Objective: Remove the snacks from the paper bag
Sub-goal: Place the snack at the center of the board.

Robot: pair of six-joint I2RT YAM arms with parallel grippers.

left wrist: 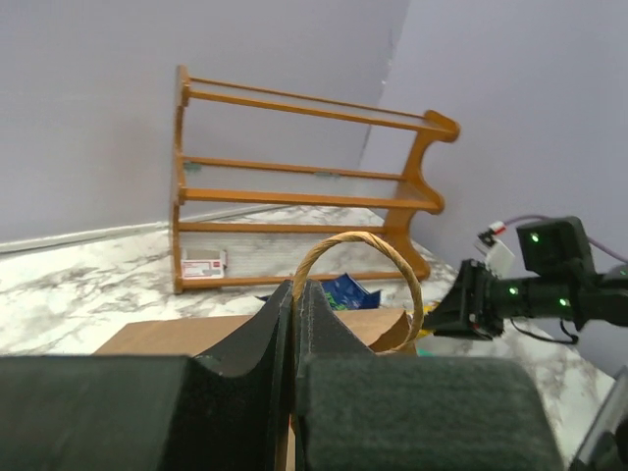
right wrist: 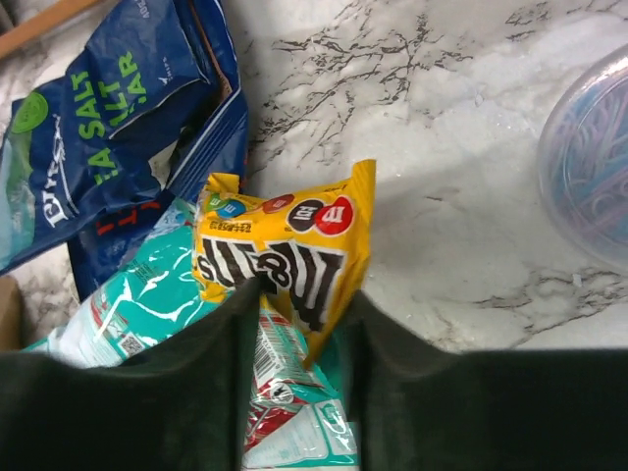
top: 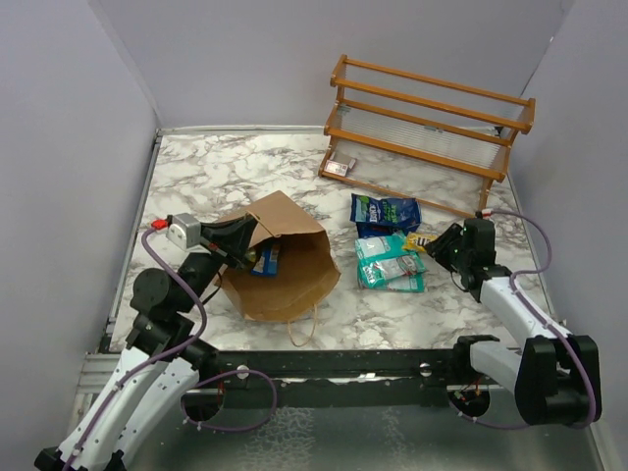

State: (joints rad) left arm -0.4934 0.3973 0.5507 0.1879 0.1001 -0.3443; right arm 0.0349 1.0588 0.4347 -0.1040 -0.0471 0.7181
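The brown paper bag lies on its side mid-table, its mouth toward the front edge of the table. My left gripper is shut on the bag's twisted handle loop at the rim, jaws pressed together. One blue packet shows inside the bag's mouth. To the right lie a blue packet, teal packets and a yellow packet. My right gripper is open, jaws either side of the yellow packet's lower end, which rests on a teal packet.
A wooden rack stands at the back right with a small pale box at its foot. A clear round cup sits right of the yellow packet. Grey walls close in the table on three sides.
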